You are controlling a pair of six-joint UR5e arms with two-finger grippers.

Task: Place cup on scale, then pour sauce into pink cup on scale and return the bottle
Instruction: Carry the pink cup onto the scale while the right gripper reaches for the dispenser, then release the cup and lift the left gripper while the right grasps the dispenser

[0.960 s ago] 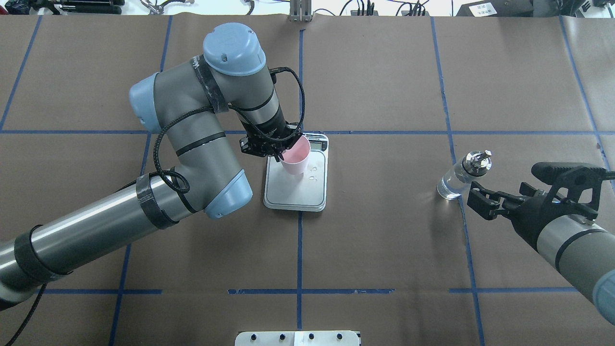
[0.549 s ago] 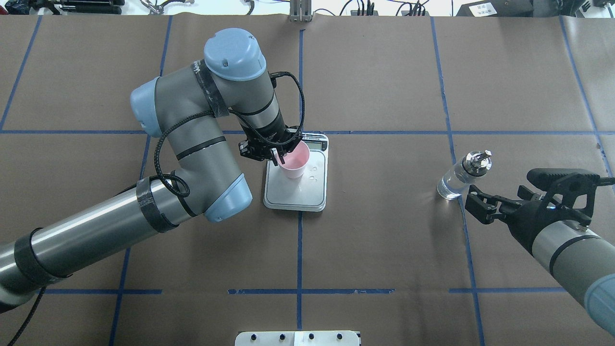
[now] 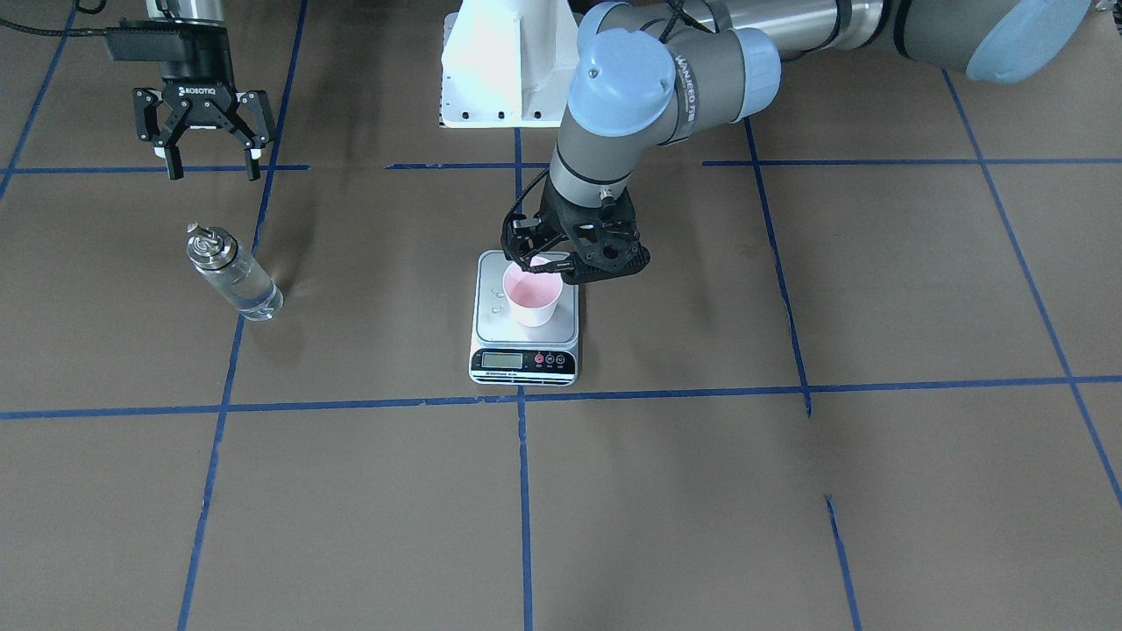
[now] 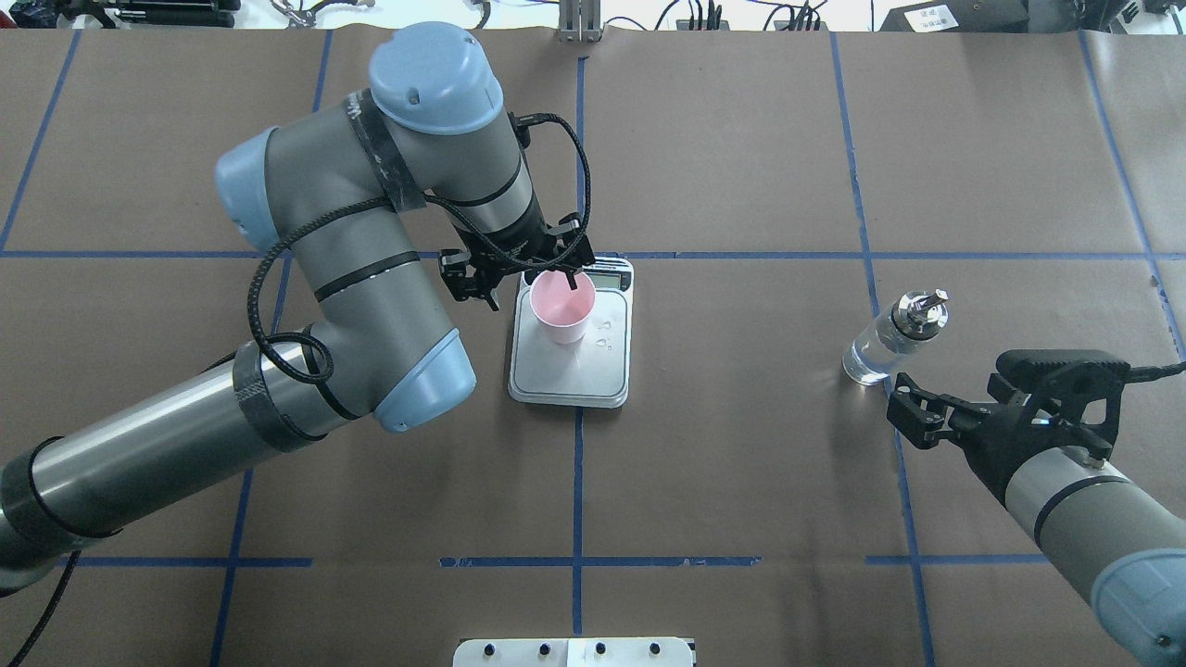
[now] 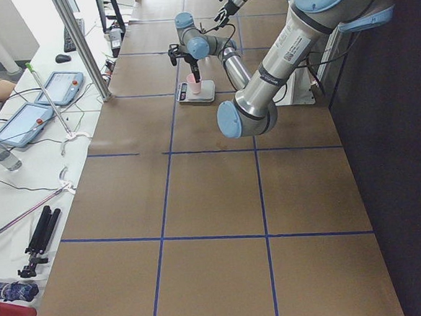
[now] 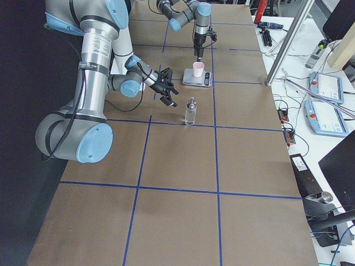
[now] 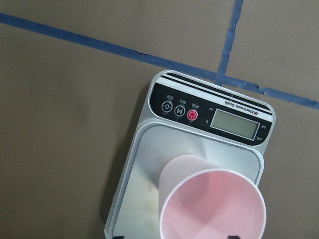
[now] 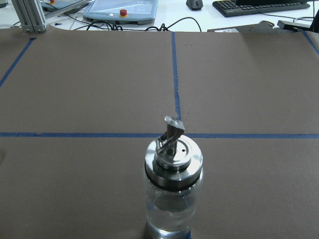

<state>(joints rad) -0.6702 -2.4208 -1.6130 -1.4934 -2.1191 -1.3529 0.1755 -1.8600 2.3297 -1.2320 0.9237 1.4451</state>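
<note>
The pink cup (image 4: 561, 313) stands upright on the scale (image 4: 573, 378), near its display end; it also shows in the front view (image 3: 532, 298) and the left wrist view (image 7: 212, 206). My left gripper (image 4: 531, 287) is open just above the cup, its fingers spread to either side of the rim, touching nothing. The clear bottle (image 4: 888, 341) with its silver pourer stands upright on the table to the right, partly filled with clear liquid. My right gripper (image 4: 913, 408) is open and empty, a short way behind the bottle; the right wrist view shows the bottle (image 8: 173, 189) straight ahead.
A few drops of liquid (image 4: 604, 343) lie on the scale's platform beside the cup. The scale's display strip (image 3: 523, 359) faces away from me. Blue tape lines grid the brown table. A white base plate (image 4: 574, 651) sits at my near edge.
My left gripper opened, let go of the cup's rim and rose a little; the cup now stands free on the scale. My right gripper moved only a little.
</note>
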